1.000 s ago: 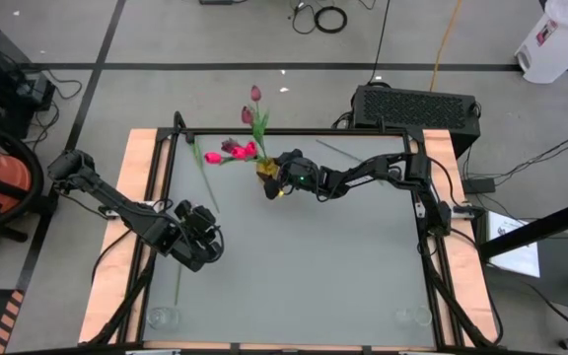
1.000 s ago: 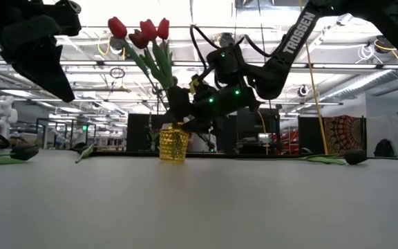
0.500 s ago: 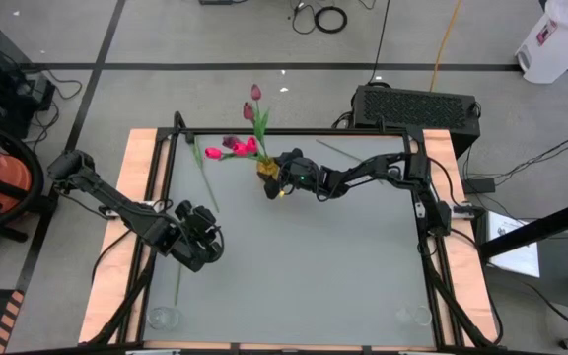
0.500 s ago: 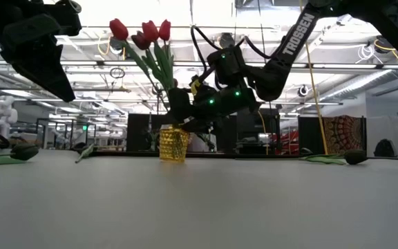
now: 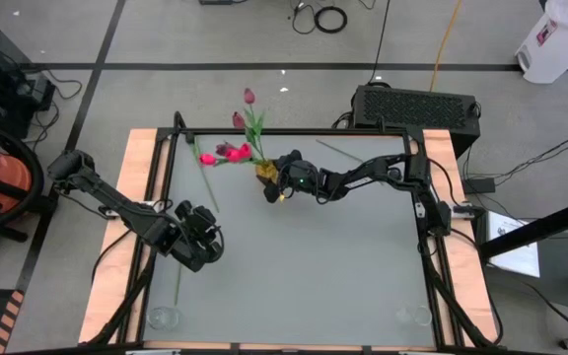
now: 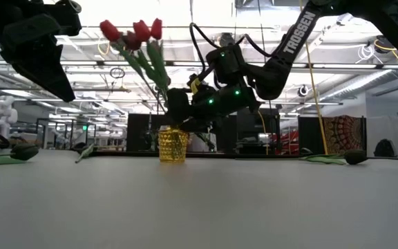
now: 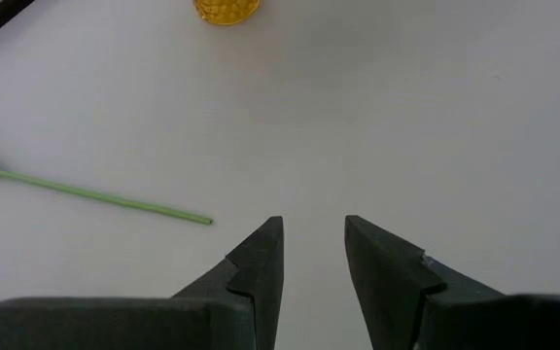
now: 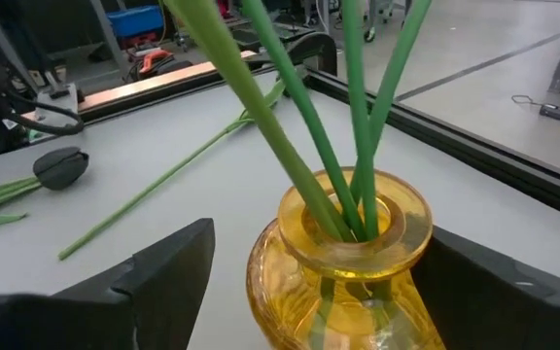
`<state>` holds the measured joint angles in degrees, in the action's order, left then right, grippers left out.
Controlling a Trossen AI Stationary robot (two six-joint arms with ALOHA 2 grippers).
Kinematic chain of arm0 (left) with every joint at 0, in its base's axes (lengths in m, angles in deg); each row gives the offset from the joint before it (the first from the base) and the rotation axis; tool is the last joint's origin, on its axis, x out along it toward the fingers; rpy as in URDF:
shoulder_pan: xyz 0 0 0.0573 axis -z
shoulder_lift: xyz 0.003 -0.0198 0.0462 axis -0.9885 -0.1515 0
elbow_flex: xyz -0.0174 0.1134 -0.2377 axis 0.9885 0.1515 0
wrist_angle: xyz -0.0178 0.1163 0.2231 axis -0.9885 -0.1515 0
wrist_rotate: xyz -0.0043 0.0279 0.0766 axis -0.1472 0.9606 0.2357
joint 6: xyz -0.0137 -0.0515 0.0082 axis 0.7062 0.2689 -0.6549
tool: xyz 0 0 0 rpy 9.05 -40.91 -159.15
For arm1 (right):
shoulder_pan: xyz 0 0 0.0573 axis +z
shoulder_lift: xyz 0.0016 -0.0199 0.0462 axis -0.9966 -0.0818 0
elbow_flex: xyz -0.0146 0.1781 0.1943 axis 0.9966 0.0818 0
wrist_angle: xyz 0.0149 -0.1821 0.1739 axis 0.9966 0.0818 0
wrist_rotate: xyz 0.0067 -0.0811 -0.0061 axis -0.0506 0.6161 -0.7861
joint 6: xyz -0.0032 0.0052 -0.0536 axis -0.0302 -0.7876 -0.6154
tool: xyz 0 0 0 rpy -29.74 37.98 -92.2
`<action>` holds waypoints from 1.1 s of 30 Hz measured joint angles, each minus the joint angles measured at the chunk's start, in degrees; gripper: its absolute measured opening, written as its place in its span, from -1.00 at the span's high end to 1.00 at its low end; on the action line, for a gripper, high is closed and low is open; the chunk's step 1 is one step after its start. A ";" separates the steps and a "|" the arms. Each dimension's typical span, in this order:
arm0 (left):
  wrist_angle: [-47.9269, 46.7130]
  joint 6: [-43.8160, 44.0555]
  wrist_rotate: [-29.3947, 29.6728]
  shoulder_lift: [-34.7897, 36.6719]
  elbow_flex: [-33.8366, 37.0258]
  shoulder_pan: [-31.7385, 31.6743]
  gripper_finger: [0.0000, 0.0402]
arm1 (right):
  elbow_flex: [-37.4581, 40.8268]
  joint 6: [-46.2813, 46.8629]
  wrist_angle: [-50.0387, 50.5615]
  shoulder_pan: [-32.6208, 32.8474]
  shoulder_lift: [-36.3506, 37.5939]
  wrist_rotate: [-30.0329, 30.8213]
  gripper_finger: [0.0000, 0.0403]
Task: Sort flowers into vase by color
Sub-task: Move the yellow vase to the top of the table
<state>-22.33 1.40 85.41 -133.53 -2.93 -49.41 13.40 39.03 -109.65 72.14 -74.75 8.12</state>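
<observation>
While the right gripper [image 5: 276, 177] stands at the amber vase [image 5: 264, 172] by the far edge, fingers spread wide either side of it and its upright tulips [image 6: 133, 33], the left gripper [image 5: 208, 247], fingers parted and empty, waits nearer a stem [image 7: 95, 195] lying flat, crosswise ahead of it.

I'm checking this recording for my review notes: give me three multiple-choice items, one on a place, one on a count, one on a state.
1. Where is the yellow vase?
A. near the table's far edge
B. at the near-left corner
C. on the floor

2. How many green stems stand in the vase in the right wrist view?
A. one
B. four
C. nine

3. How are the right gripper fingers set?
A. shut on a stem
B. open, either side of the vase
C. out of view

Answers: 1 A, the high view shows it there. 2 B, four enter the neck. 3 B, one finger shows each side.
</observation>
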 joint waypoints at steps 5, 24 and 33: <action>0.00 0.00 -0.02 0.00 0.00 0.00 0.40 | 0.00 -2.63 0.07 0.02 0.00 -0.05 -0.62; 0.02 0.00 -0.02 0.00 0.00 0.00 0.40 | 0.00 -11.58 0.26 0.04 0.00 -0.03 -0.62; 0.02 0.00 -0.02 0.00 0.00 0.01 0.40 | 0.00 -12.54 0.67 0.07 0.00 0.08 -0.62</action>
<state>-22.30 1.40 85.39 -133.53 -2.93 -49.40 13.40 26.48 -108.98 72.20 -74.75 8.20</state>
